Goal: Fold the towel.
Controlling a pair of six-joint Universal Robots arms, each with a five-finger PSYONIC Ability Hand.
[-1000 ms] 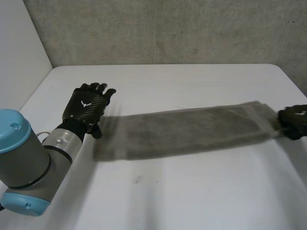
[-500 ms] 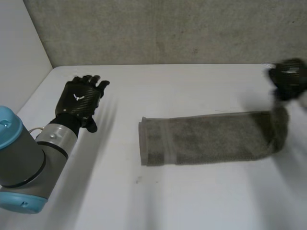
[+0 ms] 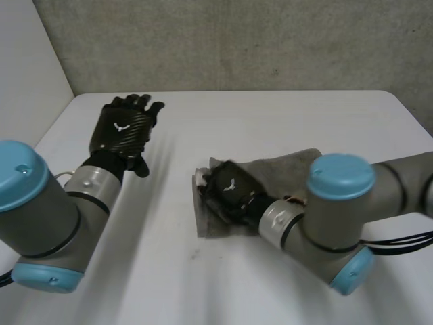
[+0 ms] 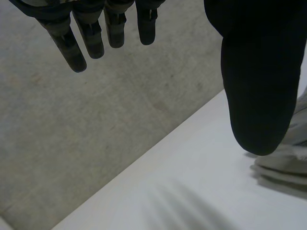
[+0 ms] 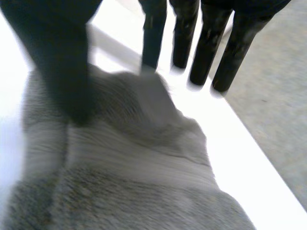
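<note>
The grey towel [image 3: 287,164] lies doubled over on the white table [image 3: 270,115], right of centre. My right hand [image 3: 230,191] rests above the towel's left end, with its arm stretched across the cloth. In the right wrist view the towel [image 5: 134,172] bunches under the palm; the fingers [image 5: 206,43] reach straight past its edge and the thumb [image 5: 62,62] stands apart, so nothing is pinched. My left hand [image 3: 125,128] hovers open at the table's far left, clear of the towel. In its wrist view the fingers [image 4: 86,38] are straight, and a layered towel edge [image 4: 288,165] shows beyond the thumb.
A grey concrete wall [image 3: 237,40] runs along the table's far edge. My right arm's elbow [image 3: 338,223] hangs over the towel's right half. Bare white tabletop lies between my left hand and the towel, and in front of it.
My right hand swung the towel's right end up and over to its left end, doubling the cloth, and its fingers came open. My left hand barely shifted.
</note>
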